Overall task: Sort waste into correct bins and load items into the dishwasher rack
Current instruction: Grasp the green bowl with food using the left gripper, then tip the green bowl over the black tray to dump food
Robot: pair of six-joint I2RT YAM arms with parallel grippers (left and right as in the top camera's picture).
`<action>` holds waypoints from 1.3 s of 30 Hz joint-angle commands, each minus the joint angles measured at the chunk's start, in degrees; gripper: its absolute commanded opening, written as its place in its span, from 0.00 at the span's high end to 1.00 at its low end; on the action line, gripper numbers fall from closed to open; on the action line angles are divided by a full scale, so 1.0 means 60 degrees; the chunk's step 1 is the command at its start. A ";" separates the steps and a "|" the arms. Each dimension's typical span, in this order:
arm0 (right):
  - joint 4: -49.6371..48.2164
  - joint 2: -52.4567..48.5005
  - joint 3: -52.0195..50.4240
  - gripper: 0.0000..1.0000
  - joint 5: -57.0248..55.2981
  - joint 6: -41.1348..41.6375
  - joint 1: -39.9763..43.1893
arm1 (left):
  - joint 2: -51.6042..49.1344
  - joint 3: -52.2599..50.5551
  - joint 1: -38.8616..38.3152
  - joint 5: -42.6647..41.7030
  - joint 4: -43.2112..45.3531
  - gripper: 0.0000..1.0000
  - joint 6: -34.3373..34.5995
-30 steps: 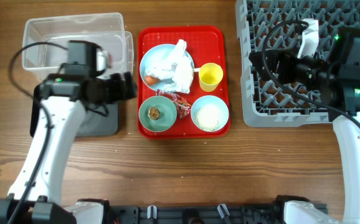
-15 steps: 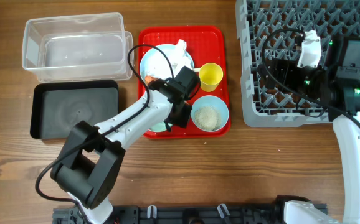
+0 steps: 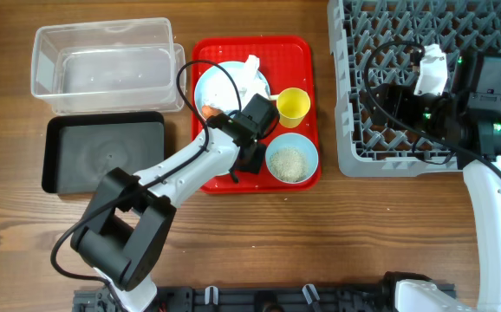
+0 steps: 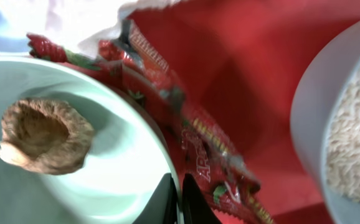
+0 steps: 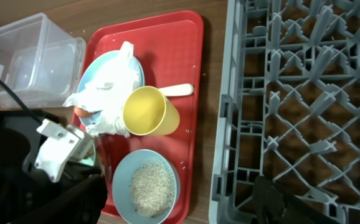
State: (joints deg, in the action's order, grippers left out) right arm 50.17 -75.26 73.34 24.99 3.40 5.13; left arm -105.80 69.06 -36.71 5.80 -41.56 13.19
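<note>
Over the red tray [image 3: 250, 45], in the overhead view, the left gripper [image 3: 252, 159] is now hanging between the two bowls. A second ago it was hovering at the clear plastic tub [image 3: 103, 65] and the black tray [image 3: 103, 152]. By my reading, it is starting a fresh pick-up. Both bins are showing nothing inside, so sorting is barely under way. The right gripper [image 3: 374, 94] is waiting over the grey dishwasher rack [image 3: 389, 52], hardly moved since, and no dishes are showing in the rack.

At the left wrist, the fingertips are sitting close together at the rim of the mint-green bowl [image 4: 105, 168], one on each side. They are gripping it. The bowl is holding the brown food lump [image 4: 43, 137]. The red snack wrapper [image 4: 192, 143] is lying just beside it on the tray. The pale blue bowl [image 4: 311, 124] is holding the rice [image 4: 354, 143].

At the right wrist, the fingers [image 5: 279, 199] are standing apart and holding nothing. The yellow cup [image 5: 149, 112] is sitting empty. The napkins [image 5: 108, 93] are lying heaped on the pale blue plate [image 5: 96, 71], and the white spoon [image 5: 179, 90] is lying beside them.
</note>
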 commanded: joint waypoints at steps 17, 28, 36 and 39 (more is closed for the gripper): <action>-0.0040 -0.0091 0.0168 0.21 -0.0219 -0.0044 -0.0022 | 0.3202 0.1224 0.8568 -0.6830 -0.3275 0.96 -0.1191; 0.0007 -0.0095 0.0168 0.21 -0.0543 -0.0062 -0.0022 | 0.0076 0.1151 1.2043 -1.2378 -0.3982 0.96 -0.4958; 0.0004 -0.0095 0.0168 0.21 -0.0539 -0.0040 -0.0022 | -0.0656 0.1151 1.2167 -1.5854 -0.4022 0.96 -0.4612; 0.0004 -0.0095 0.0168 0.21 -0.0539 -0.0040 -0.0022 | -0.0656 0.1151 1.2167 -1.5894 -0.4044 0.96 -0.4353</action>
State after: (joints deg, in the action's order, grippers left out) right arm 50.19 -75.29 73.34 22.63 3.40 5.13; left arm -109.54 75.92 35.88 -84.49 -65.58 -14.17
